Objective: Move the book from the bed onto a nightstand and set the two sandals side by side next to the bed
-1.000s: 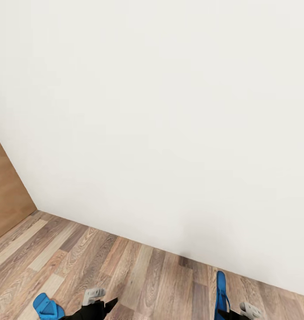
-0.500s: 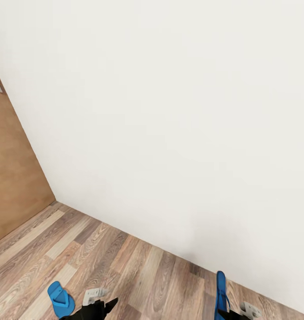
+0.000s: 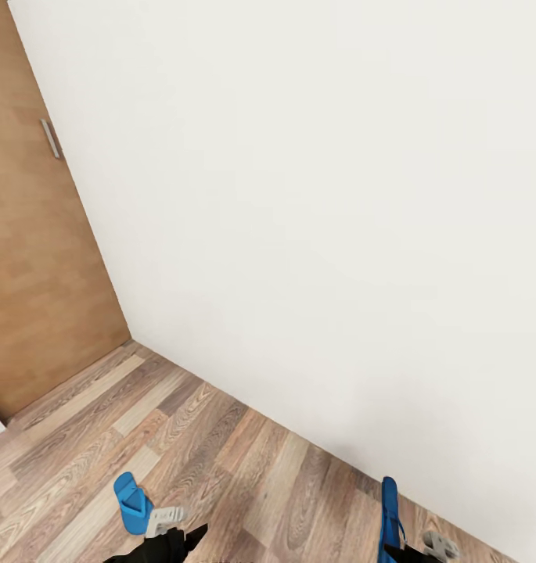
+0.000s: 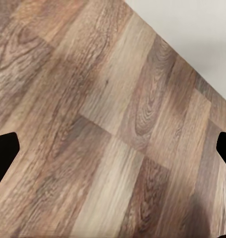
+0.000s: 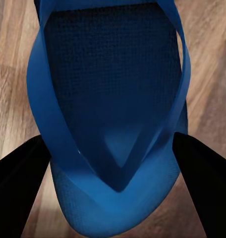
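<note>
Right hand [image 3: 415, 547]: lower right of the head view, pinching one bright blue flat flip-flop sandal [image 5: 110, 124] by its sole.
Left hand [image 3: 174, 525]: spread, nothing between its fingers.
Second blue sandal [image 3: 131, 502]: on the wood plank floor [image 3: 244, 469], lower left, just beside the left hand.
Step, as I judge it: collect the floor sandal; lower the left hand squarely over its edge.
Right wrist view: thong straps close up.

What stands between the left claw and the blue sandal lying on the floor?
Nothing visible. The loose sandal lies flat on the wood floor just beside the left claw, with only bare planks between them. The left wrist view shows open fingers over bare floor. The right claw already holds the other sandal.
</note>
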Controlling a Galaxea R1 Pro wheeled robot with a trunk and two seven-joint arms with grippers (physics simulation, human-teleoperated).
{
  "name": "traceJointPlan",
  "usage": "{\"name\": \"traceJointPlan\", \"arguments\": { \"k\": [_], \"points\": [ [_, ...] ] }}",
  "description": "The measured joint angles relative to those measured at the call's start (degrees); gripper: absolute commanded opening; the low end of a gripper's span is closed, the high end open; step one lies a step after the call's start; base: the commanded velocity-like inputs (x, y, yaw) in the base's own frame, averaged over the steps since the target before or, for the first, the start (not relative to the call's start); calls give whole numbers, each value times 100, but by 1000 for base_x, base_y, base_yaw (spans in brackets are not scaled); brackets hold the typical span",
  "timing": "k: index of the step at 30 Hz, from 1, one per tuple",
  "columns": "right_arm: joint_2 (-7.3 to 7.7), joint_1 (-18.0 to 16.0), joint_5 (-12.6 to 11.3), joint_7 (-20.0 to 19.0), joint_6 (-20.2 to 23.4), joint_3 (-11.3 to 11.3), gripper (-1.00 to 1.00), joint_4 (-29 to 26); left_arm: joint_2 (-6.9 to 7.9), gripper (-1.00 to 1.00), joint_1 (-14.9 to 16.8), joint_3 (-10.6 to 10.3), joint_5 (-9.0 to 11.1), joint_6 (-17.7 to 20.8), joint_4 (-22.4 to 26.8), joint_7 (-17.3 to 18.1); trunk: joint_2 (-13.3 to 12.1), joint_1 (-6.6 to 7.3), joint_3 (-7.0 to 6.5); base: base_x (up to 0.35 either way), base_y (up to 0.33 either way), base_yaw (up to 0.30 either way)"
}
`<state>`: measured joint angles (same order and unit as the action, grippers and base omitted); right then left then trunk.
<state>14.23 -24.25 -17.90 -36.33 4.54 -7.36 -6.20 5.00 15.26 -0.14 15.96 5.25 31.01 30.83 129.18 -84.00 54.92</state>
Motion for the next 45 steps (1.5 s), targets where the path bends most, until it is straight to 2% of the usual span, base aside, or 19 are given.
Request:
{"name": "traceJointPlan", "arguments": {
  "k": [25, 45],
  "points": [
    [0, 0, -1, -2, 1, -1, -100, -2, 0, 100, 0, -2, -1, 0, 0, 0, 0, 0, 117, 1, 0, 250],
    [1, 2, -2, -9, 1, 1, -100, -1, 0, 100, 2, 6, -1, 0, -2, 0, 0, 3, 128, 235, 0, 19]
  ]
}}
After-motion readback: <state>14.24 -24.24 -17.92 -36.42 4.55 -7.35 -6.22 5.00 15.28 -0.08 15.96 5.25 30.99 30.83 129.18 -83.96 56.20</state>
